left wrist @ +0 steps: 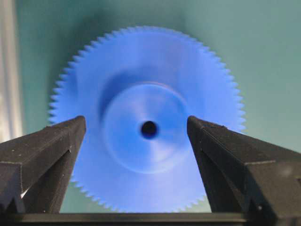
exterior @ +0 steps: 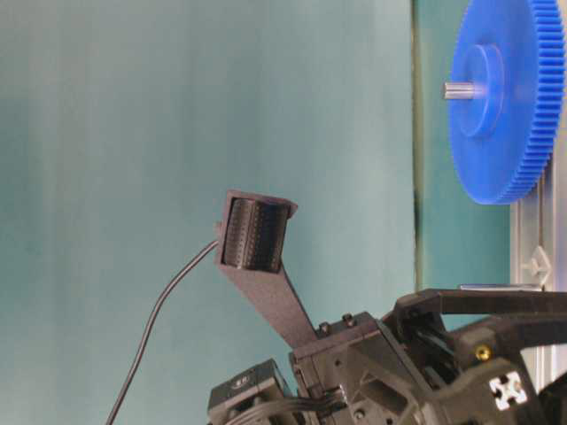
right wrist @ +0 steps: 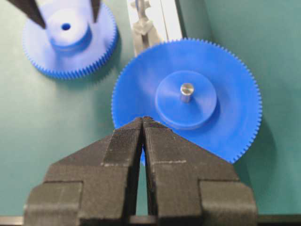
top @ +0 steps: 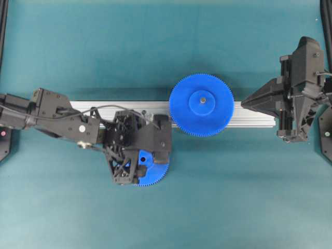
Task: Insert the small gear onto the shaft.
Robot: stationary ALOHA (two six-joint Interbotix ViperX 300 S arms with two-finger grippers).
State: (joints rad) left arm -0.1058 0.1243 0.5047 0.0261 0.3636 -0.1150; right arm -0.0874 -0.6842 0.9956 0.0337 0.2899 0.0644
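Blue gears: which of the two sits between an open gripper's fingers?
The small gear, flat on the green mat beside the rail. The left gripper straddles its hub, jaws wide. The larger gear is already mounted on a metal pin.

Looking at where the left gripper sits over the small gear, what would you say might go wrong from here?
1. The open left gripper straddles the small gear's raised hub; closing off-centre could tilt or push the gear along the mat.
2. The free shaft is only partly in view, so alignment may be hard.
3. The larger gear sits close on the rail; their teeth could clash during placement.
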